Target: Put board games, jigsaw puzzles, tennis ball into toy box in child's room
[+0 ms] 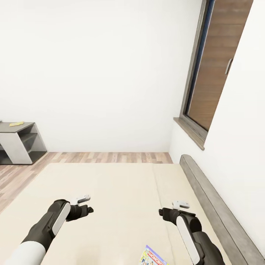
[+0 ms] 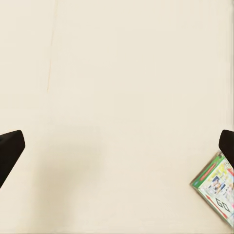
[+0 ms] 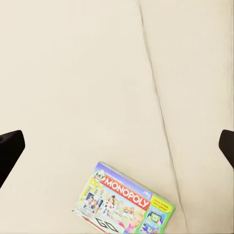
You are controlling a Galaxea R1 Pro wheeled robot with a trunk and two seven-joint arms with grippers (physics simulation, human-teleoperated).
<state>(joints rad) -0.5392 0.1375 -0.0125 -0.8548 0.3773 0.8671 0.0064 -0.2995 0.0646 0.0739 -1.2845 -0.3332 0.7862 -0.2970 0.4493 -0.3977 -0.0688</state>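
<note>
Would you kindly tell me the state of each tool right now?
Left tool: open, empty, above the bed.
Right tool: open, empty, above the Monopoly box.

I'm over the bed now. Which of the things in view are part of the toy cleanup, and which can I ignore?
Part of the job:
- Monopoly board game, lying flat on the bed, free of both open grippers

Just lying about:
- grey shelf unit by the far wall
- yellow item on top of it, too small to identify
- window
- headboard
</note>
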